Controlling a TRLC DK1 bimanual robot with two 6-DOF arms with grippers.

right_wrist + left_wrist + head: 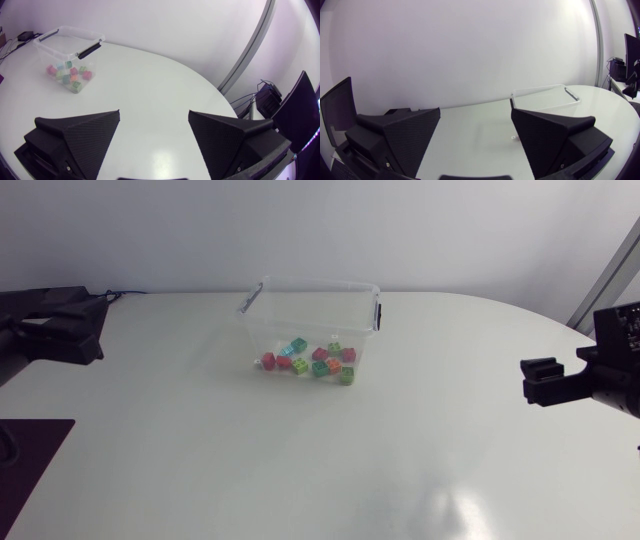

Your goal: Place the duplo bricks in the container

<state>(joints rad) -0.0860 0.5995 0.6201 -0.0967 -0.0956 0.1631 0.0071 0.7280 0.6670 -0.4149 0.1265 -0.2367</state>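
A clear plastic container (pixel 310 330) is seen on the white table (pixel 200 440), toward the far side and roughly midway between the two arms. Its walls are transparent, and a dark latch (pixel 248 298) is fitted at one short end, with a second latch (pixel 378 313) at the other. The bricks (pixel 310 362) are held inside it. They lie loose on its floor in a single scattered cluster, some touching, none stacked as far as can be told. Their colours are mixed: several red, several green, one orange, one yellow-green and a couple of blue or teal. Each is small and blocky; studs cannot be made out.

The left gripper (pixel 475 112) is kept high over the near-left part of the table, well apart from the container. Its fingers are spread wide and nothing is held between them — only bare table is seen in the gap. In the left wrist view the container's rim and one latch are seen ahead, beyond one finger.

The right gripper (pixel 154 114) is held at the right side, also well apart from the container. Its fingers are likewise parted, with nothing between them. In the right wrist view the container is seen far ahead, off to one side, with the coloured bricks visible through its wall.
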